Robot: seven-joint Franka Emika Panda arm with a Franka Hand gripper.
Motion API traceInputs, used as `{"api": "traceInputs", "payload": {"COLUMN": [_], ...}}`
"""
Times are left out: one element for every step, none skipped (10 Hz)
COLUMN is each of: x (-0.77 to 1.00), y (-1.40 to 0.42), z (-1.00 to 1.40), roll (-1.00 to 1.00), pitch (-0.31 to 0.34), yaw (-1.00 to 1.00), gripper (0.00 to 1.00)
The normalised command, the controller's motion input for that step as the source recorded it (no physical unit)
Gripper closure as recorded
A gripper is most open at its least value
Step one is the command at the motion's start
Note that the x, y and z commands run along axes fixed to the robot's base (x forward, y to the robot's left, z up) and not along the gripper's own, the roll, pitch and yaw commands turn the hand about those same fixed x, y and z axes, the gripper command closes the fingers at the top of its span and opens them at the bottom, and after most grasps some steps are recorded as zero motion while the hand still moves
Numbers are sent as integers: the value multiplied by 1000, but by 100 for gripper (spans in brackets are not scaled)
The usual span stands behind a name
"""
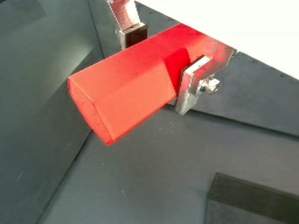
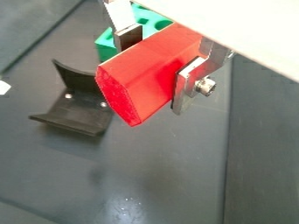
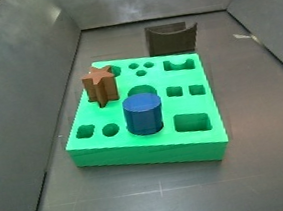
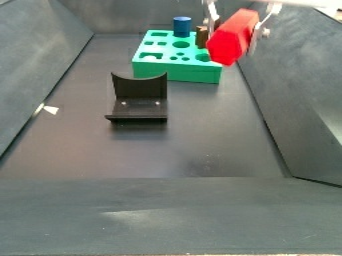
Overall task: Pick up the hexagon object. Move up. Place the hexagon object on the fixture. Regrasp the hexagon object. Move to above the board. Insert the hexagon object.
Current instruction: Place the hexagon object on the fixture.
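While the fixture (image 4: 138,97) sits nearest on the dark floor in a side view, its curved notch facing up, the gripper (image 4: 235,22) hangs above and beyond it, well clear of the floor. Its silver fingers (image 2: 193,81) are closed most of the way, clamped on the two flat sides of the hexagon object (image 2: 149,77). That red prism is gripped near its middle, so an end juts out on each side of the fingers, with its long axis lying roughly level and slightly tilted, an end showing a flat face in each wrist view (image 1: 131,87). Farther back lies the board (image 4: 178,56), carrying a blue cylinder (image 3: 142,113) and a brown star block (image 3: 98,84), both upright in its holes.
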Motion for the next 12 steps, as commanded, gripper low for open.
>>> {"api": "traceInputs", "payload": {"x": [1000, 1000, 1000, 1000, 1000, 1000, 1000, 1000, 1000, 909, 744, 665], "y": [-377, -315, -266, -254, -215, -190, -154, -137, -107, -82, -47, -36], "z": [-211, -183, -144, -140, -130, -120, -109, -104, -90, -74, -48, -38], "roll": [133, 158, 175, 171, 156, 127, 101, 102, 104, 105, 106, 106], "pitch": [-77, -90, -74, -63, -48, -38, -30, -22, -7, 7, 26, 37], "yaw": [1000, 1000, 876, 715, 425, 280, 157, 121, 79, 64, 51, 49], "gripper": [100, 100, 100, 100, 100, 100, 100, 100, 100, 100, 100, 100]}}
